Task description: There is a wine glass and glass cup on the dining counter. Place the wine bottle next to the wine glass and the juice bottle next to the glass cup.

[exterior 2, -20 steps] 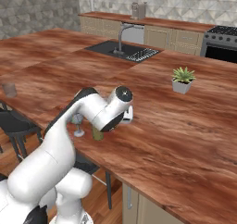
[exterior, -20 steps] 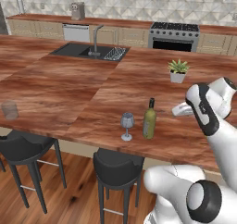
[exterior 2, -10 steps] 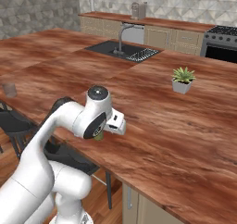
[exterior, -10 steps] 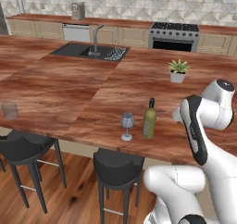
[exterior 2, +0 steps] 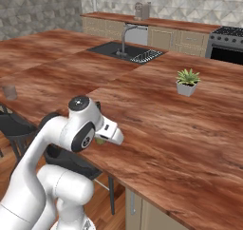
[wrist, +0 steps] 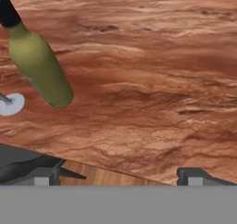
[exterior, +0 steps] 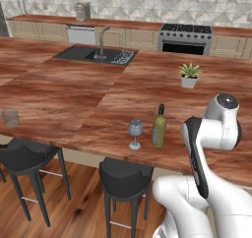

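Up-left of the tool [wrist: 118, 176], wine bottle [wrist: 39, 65] stands upright on the desk [wrist: 152, 79], wine glass [exterior: 135, 133] just beside it. Tool spread wide, holding nothing, over bare wood near the desk edge. Glass cup [exterior: 10, 117] sits well apart, far left.

No readable text anywhere. The slim olive-green wine bottle [exterior: 158, 127] near the front edge of the reddish-brown wood-grain dining counter [exterior: 74, 94] carries no label, brand or number that can be made out.
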You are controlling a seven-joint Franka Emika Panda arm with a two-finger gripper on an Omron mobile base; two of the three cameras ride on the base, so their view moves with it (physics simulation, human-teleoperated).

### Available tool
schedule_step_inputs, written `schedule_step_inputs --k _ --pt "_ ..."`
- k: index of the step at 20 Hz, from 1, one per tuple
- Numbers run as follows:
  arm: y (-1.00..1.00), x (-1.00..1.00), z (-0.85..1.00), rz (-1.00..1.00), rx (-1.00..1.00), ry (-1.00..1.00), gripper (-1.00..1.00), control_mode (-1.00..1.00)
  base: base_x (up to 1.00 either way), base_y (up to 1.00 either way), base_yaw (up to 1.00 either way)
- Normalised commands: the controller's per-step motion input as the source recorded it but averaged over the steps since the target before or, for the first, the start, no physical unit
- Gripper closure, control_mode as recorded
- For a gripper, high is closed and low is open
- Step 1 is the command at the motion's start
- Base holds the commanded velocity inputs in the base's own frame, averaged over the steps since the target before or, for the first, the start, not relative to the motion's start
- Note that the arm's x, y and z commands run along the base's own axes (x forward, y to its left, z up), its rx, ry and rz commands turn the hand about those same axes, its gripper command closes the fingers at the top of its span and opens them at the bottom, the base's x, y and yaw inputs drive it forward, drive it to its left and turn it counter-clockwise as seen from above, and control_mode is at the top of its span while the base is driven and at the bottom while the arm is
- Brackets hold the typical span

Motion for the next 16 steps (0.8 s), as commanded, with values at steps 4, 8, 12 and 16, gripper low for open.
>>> schedule_step_inputs --k 4,8,12,16 --pt "0.0 0.0 0.0 0.0 0.0 0.0 -1.0 -1.0 0.0 0.0 0.0" --pt "0.0 0.0 0.0 0.0 0.0 0.0 -1.0 -1.0 0.0 0.0 0.0" --pt "0.0 0.0 0.0 0.0 0.0 0.0 -1.0 1.0 -0.18 0.01 -0.03" --pt "0.0 0.0 0.0 0.0 0.0 0.0 -1.0 1.0 -0.48 0.0 -0.13"
